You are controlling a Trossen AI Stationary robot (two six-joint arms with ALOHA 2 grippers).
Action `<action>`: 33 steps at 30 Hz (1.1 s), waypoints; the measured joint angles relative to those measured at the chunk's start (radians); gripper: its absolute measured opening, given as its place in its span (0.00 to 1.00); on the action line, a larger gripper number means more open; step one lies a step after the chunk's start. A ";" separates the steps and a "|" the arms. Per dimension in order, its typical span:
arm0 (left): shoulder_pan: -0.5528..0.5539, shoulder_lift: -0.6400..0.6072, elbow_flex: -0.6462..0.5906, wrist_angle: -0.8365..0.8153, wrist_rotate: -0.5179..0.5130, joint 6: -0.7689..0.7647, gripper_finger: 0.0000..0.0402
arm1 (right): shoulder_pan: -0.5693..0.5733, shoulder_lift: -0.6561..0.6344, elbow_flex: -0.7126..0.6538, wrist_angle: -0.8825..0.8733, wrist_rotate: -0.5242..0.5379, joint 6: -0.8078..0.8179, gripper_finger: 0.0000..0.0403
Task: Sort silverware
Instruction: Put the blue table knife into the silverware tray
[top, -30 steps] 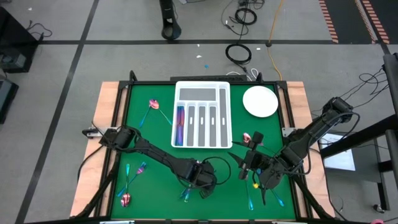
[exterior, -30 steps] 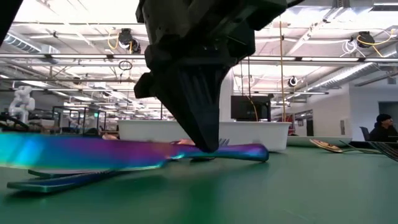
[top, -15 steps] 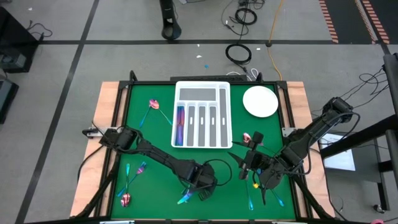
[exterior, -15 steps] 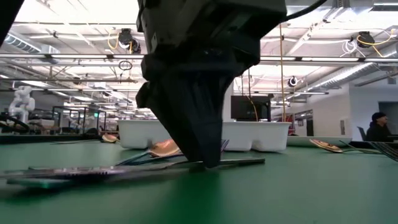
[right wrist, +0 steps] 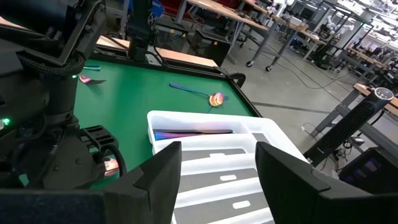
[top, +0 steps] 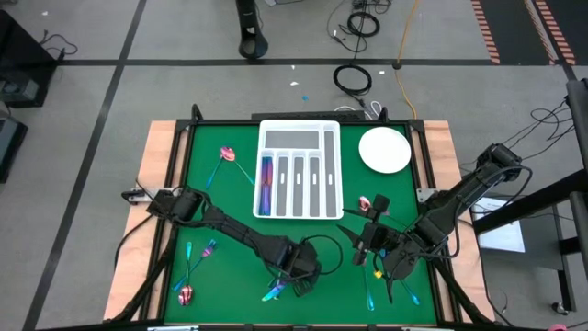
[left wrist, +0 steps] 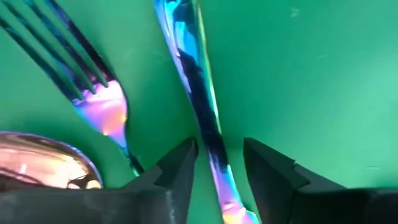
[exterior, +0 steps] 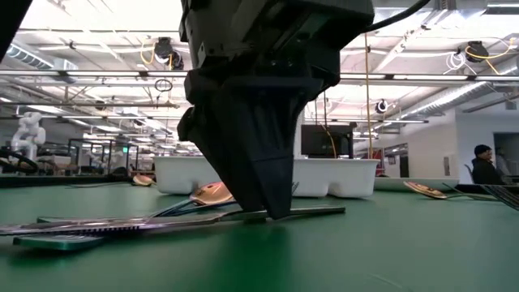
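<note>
The left claw sits low in the high view, near the table's bottom edge, tips down on the green. Its fingers stand apart either side of a knife lying flat between them (not clamped). Beside it lie a fork and a spoon. More silverware is scattered at lower left, some already in the tray's leftmost slot. The right claw waits at lower right, fingers wide apart, holding nothing. A plate rests at upper right.
</note>
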 joint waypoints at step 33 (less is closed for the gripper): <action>-0.017 0.011 0.194 -0.134 -0.076 0.112 0.08 | 0.000 0.000 0.000 0.000 0.000 0.000 0.48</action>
